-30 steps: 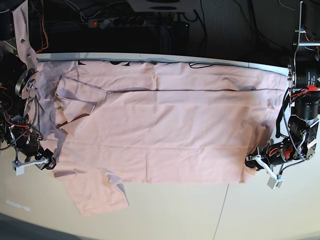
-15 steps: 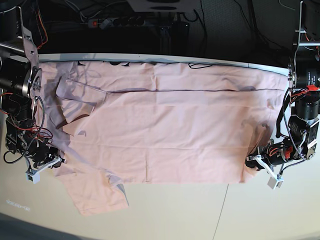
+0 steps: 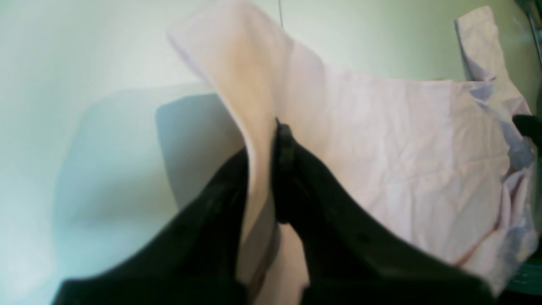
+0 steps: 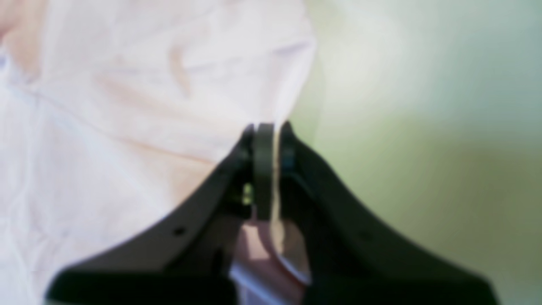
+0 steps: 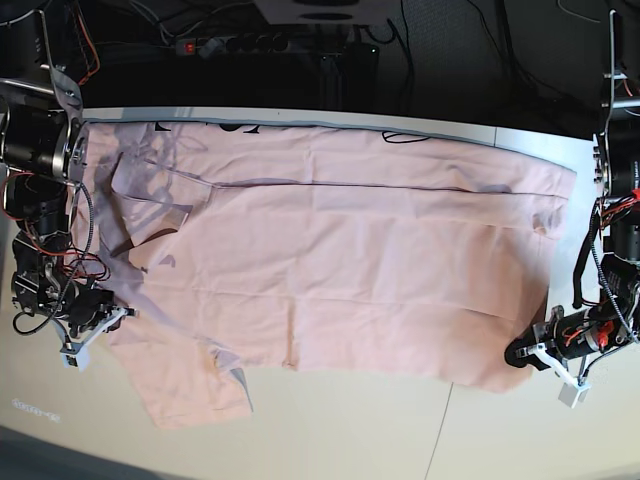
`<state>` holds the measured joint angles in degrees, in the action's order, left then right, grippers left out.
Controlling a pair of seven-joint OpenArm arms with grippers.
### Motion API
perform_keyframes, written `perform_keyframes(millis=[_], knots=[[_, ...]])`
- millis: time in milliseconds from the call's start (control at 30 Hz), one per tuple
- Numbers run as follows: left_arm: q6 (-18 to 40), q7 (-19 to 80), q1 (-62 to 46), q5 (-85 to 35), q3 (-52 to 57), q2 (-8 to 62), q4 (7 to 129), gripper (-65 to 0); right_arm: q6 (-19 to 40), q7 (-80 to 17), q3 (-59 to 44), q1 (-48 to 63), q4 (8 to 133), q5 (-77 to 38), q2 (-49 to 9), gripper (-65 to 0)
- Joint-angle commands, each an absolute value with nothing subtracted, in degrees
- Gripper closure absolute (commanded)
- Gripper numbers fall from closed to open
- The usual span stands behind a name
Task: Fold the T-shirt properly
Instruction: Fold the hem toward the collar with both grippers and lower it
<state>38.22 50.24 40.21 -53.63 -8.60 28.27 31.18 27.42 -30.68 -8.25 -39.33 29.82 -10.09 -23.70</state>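
Pink cotton, the T-shirt (image 5: 340,270) lies spread plain side up across the table (image 5: 480,440), its far hem just short of the far edge, one sleeve reaching toward the near left corner. Both grips look set for a fold. The left gripper (image 3: 264,161) pinches a raised corner of fabric; the right gripper (image 4: 266,140) is pressed together on a thin edge of cloth. Next, I judge, both arms should lift and carry the near edge evenly. Compared with a second earlier, the right gripper has closed and the left-held corner sits nearer the table's near edge.
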Motion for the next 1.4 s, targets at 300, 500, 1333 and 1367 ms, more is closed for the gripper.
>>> perform_keyframes(millis=[300,500,1333,1367], knots=[[40.00,62.50,41.87,-70.37,-8.45,34.44,32.10,0.0,31.99,-34.61,-8.34,-33.61,44.07,-20.45,-28.75,0.0],[40.00,70.41,39.38,-80.60,-8.45,37.21,32.97,0.0,31.97,-36.56,-8.34,-25.23,54.50,-26.00,-32.10,0.0],[40.00,74.83,20.47,-85.00,-8.45,41.63,53.12,0.0,31.94,-39.48,-12.64,-6.98,66.28,-31.14,-36.47,0.0],[40.00,74.83,20.45,-85.00,-8.45,41.60,53.12,0.0,31.97,-39.48,-12.69,-6.68,66.28,-31.07,-36.51,0.0]])
